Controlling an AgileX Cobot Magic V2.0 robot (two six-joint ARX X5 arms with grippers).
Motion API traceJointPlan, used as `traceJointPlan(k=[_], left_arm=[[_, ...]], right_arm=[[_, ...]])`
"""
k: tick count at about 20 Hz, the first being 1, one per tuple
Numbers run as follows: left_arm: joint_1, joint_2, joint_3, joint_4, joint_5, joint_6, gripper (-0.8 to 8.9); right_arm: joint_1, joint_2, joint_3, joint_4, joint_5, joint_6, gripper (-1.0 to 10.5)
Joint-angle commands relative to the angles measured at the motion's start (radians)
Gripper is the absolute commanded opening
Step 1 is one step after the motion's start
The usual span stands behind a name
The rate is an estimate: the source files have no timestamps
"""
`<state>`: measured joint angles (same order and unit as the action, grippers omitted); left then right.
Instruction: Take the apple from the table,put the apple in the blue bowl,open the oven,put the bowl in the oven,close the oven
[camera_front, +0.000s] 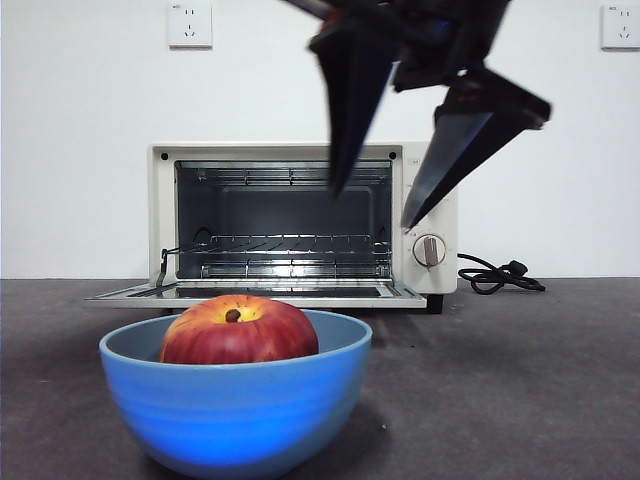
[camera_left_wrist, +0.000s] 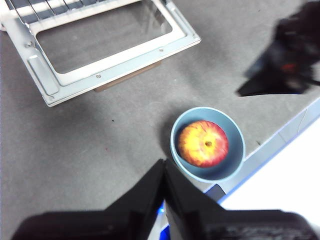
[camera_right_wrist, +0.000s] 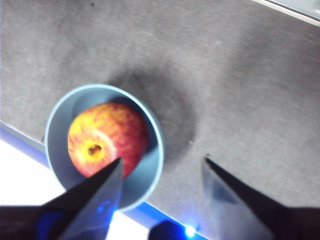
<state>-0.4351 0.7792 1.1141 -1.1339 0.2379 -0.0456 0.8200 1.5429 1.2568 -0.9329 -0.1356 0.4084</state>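
While the apple (camera_front: 238, 330) sits inside the blue bowl (camera_front: 236, 406) at the near edge of the dark grey worktop (camera_front: 520, 390), the right hand (camera_front: 372, 210) hangs above and just to one side of the bowl, its two black jaws spread wide and holding nothing. Beyond that hand, the oven (camera_front: 300, 222) stands with its door (camera_front: 255, 293) dropped flat onto the worktop, wire rack (camera_front: 285, 243) showing inside and a black cord (camera_front: 498, 275) trailing beside it. Well apart from the bowl, the left hand (camera_left_wrist: 164, 167) hovers high over the worktop, jaws pressed together and empty, the bowl just beyond its tips.
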Motion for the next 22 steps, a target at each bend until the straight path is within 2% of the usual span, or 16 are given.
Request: traceJointPlan(k=[1, 9, 11, 12, 17, 19, 22], left_arm=[[-0.002, -0.032, -0.003, -0.019, -0.003, 0.000, -0.06], [-0.002, -0.058, -0.003, -0.057, -0.003, 0.003, -0.06], [-0.003, -0.058, -0.003, -0.059, -0.003, 0.003, -0.06], [-0.003, -0.058, -0.003, -0.062, -0.003, 0.003, -0.06], [-0.003, -0.058, -0.003, -0.082, -0.003, 0.004, -0.06], [-0.003, -0.058, -0.003, -0.083, -0.003, 0.004, -0.06], [-0.003, -0.058, -0.003, -0.084, -0.003, 0.005, -0.06]], right_arm=[[0.006, 0.062, 0.027, -0.031, 0.005, 0.008, 2.9], [0.044, 0.130, 0.031, -0.052, 0.006, 0.013, 3.0], [0.045, 0.132, 0.031, -0.056, 0.010, 0.012, 4.4], [0.045, 0.136, 0.031, -0.055, 0.009, 0.012, 4.8], [0.045, 0.155, 0.031, -0.053, 0.023, 0.010, 4.7], [0.045, 0.174, 0.031, -0.050, 0.056, 0.009, 4.1], [0.045, 0.195, 0.031, -0.046, 0.058, 0.005, 3.7]])
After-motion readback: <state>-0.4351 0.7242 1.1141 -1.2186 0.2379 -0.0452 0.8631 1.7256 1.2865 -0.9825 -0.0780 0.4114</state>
